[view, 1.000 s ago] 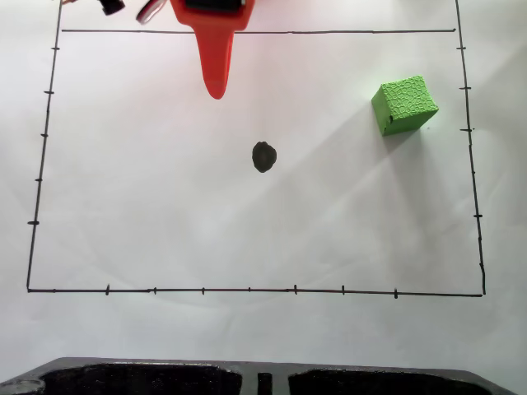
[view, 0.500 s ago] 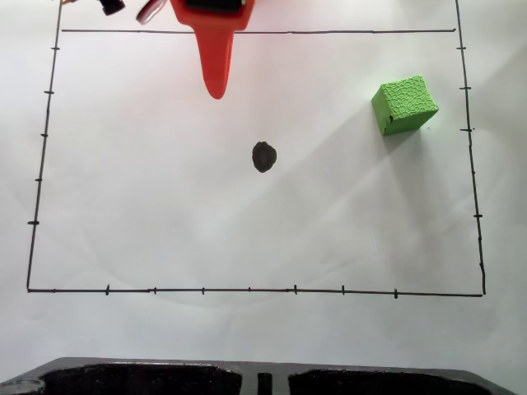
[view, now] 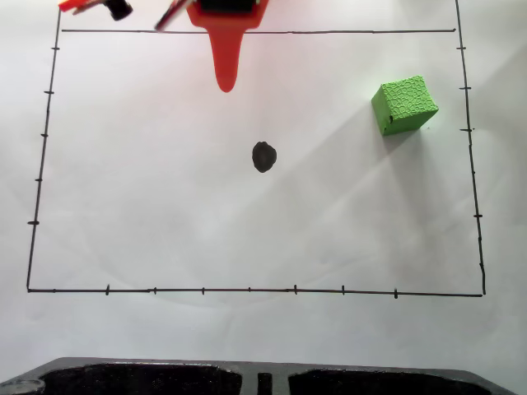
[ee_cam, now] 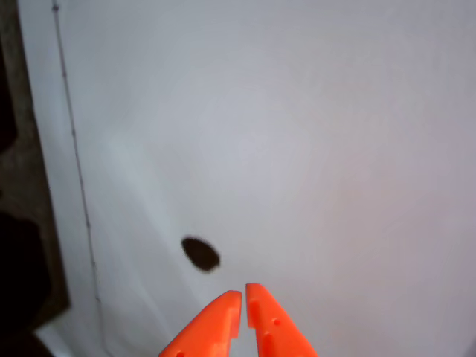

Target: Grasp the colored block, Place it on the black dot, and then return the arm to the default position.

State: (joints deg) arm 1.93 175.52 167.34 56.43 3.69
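Two end effector point(ee_cam: 243, 296) fingertips nearly meet; arm point(view: 226, 33) cropped at top edge.

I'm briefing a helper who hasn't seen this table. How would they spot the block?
In the fixed view, find the white paper with a hand-drawn black border. Look near its right edge, toward the top, right of the black dot. The block is a bright green cube with a crackled surface, the only coloured thing lying on the sheet.

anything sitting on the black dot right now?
No. The black dot is bare on the white paper; the green cube sits apart to its right in the fixed view, and the gripper is empty.
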